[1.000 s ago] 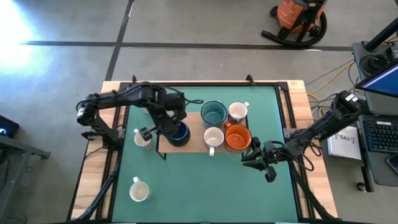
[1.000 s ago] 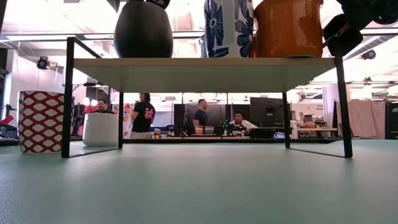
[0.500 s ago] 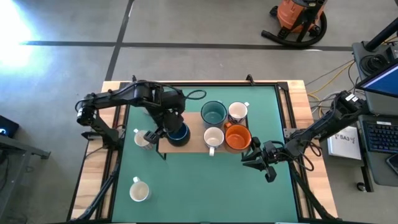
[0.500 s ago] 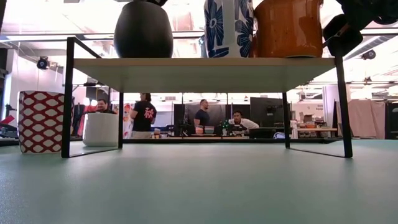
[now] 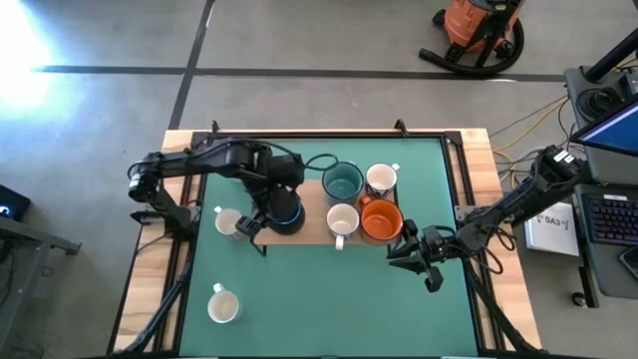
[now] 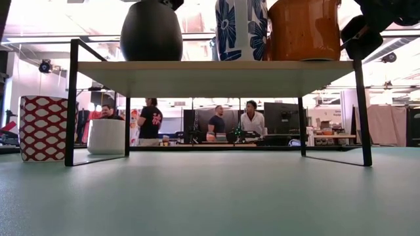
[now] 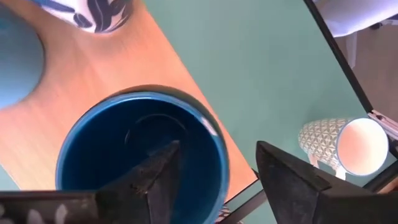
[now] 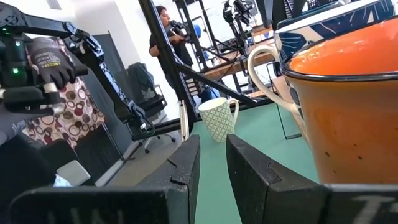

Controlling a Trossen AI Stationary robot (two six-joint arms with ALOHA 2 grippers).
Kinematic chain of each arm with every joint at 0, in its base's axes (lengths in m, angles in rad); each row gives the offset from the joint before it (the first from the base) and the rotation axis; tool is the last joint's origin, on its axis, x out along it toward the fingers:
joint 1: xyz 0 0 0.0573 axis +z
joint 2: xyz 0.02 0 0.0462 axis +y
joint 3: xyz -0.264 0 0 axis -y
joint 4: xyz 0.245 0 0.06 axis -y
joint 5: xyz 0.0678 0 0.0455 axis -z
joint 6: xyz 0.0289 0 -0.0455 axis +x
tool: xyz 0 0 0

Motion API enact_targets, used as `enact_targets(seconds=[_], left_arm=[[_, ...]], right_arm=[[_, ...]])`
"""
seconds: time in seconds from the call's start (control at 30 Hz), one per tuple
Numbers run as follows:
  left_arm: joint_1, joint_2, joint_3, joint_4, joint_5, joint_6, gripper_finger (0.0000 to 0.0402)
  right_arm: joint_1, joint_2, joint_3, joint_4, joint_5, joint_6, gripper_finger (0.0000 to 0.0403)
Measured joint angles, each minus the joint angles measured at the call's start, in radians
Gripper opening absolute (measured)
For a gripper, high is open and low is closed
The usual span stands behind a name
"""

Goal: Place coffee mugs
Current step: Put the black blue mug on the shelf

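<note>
A navy mug (image 5: 285,211) stands upright on the left end of the wooden shelf (image 5: 311,237). My left gripper (image 7: 219,147) hangs open over it. One finger is above the blue inside and the other is outside, with the mug's wall (image 7: 222,163) between them and free of both. A teal mug (image 5: 342,182), a flowered white mug (image 5: 381,179), another white mug (image 5: 342,221) and an orange mug (image 5: 380,220) share the shelf. My right gripper (image 5: 396,256) waits beside the orange mug (image 8: 348,106), fingers slightly apart and holding nothing.
A patterned mug (image 5: 229,222) stands on the green table just left of the shelf. A white mug (image 5: 223,304) sits near the front left. The shelf stands on thin black legs (image 6: 69,105) with open room beneath. People move in the room behind.
My left gripper has opened and let go of the navy mug. The mug stays upright and unmoved on the shelf. My right arm has kept still.
</note>
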Motion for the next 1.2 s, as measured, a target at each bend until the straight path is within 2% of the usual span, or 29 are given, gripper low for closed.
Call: enact_targets(seconds=[0.2,0.27,0.4,0.67,0.93,1.2], left_arm=[[-0.001,0.026,-0.001,-0.004,-0.004,-0.008,0.0166],[-0.001,0.029,0.0,-0.023,-0.047,-0.013,0.015],[-0.001,0.036,0.0,-0.029,-0.146,-0.057,0.0104],[0.001,0.078,0.031,-0.048,-0.147,-0.041,0.0011],[0.003,0.12,0.106,-0.046,-0.151,0.118,0.0015],[0.014,0.124,0.107,-0.044,-0.152,0.342,0.0014]], right_arm=[[0.0,0.0,0.0,0.0,0.0,0.0,0.0068],[0.0,0.0,0.0,0.0,0.0,0.0,0.0068],[0.0,0.0,0.0,0.0,0.0,0.0,0.0068],[0.0,0.0,0.0,-0.001,0.0,0.0,0.0068],[0.0,0.0,0.0,-0.004,0.0,0.0,0.0068],[0.0,0.0,0.0,-0.004,0.0,0.0,0.0068]])
